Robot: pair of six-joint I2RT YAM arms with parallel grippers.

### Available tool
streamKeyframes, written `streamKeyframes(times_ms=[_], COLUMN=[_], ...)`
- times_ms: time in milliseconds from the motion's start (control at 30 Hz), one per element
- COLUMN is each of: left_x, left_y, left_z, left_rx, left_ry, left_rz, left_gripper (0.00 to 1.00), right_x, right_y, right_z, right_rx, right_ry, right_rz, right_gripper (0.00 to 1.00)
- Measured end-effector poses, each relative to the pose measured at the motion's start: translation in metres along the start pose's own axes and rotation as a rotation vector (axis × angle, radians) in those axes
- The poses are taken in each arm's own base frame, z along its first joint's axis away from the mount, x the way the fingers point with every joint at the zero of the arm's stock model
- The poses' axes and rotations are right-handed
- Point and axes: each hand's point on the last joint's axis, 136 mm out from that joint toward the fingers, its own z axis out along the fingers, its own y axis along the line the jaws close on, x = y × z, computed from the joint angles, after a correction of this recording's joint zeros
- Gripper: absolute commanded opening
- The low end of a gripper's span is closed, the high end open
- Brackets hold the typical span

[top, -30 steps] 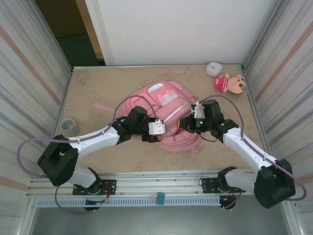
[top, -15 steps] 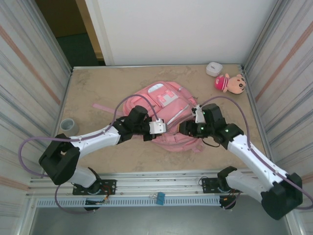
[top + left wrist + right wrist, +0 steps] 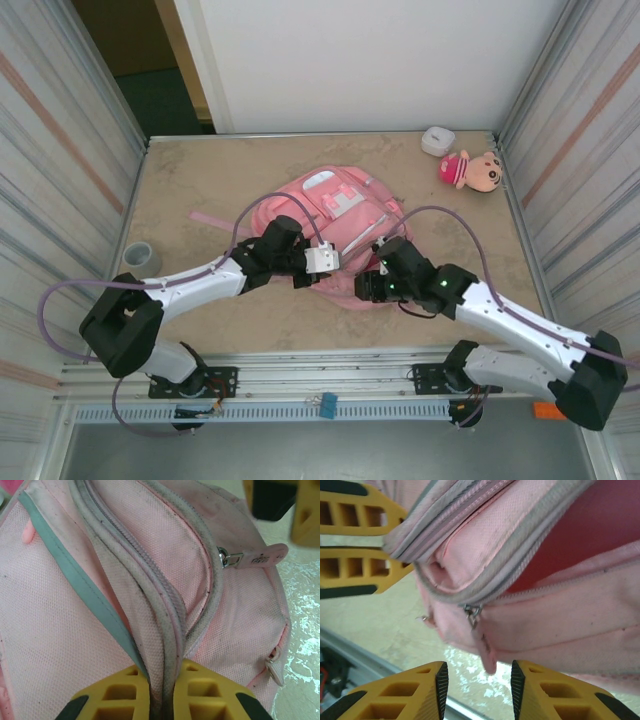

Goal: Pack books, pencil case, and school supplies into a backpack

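Note:
The pink backpack [image 3: 340,205] lies flat in the middle of the table. My left gripper [image 3: 333,268] is shut on the backpack's grey-piped zip seam [image 3: 167,645], which runs up between its yellow fingers [image 3: 115,695]. My right gripper [image 3: 479,675] is open at the backpack's near end. A pink zip pull [image 3: 487,655] hangs just above the gap between its pads and touches neither. Beside the pull, the zipped mouth gapes and shows a red lining [image 3: 600,535]. The left wrist view shows the same pull [image 3: 260,557] beside the right fingers [image 3: 305,510]. The books, pencil case and school supplies are out of view.
A plush doll [image 3: 470,170] and a small white box [image 3: 437,140] sit at the far right corner. A grey tape roll [image 3: 140,258] rests at the left edge. A pink strap [image 3: 210,218] trails left of the backpack. Metal walls close both sides.
My left gripper has shut on the backpack's zip seam. My right gripper has opened and swung nearer, down to the backpack's near end.

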Motion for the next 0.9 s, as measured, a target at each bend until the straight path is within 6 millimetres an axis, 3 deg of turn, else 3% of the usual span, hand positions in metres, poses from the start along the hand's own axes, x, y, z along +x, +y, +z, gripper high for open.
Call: streamKeyframes(times_ms=[167, 333, 500, 900], left_x=[0.0, 0.0, 0.001, -0.006], left_y=[0.0, 0.0, 0.003, 0.009], left_z=[0.0, 0.0, -0.001, -0.003], left_rx=[0.0, -0.001, -0.004, -0.013], left_ry=[0.0, 0.0, -0.005, -0.045], left_rz=[-0.001, 0.0, -0.004, 0.002], left_gripper=[0.0, 0.0, 0.0, 0.0], right_x=[-0.007, -0.014, -0.017, -0.038], right_y=[0.0, -0.001, -0.003, -0.03], right_z=[0.016, 0.022, 0.015, -0.014], right_rx=[0.052, 0.096, 0.131, 0.124], right_ry=[0.01, 0.006, 0.0, -0.041], right_rz=[-0.027, -0.064, -0.093, 0.005], right_gripper=[0.33, 0.15, 0.0, 0.0])
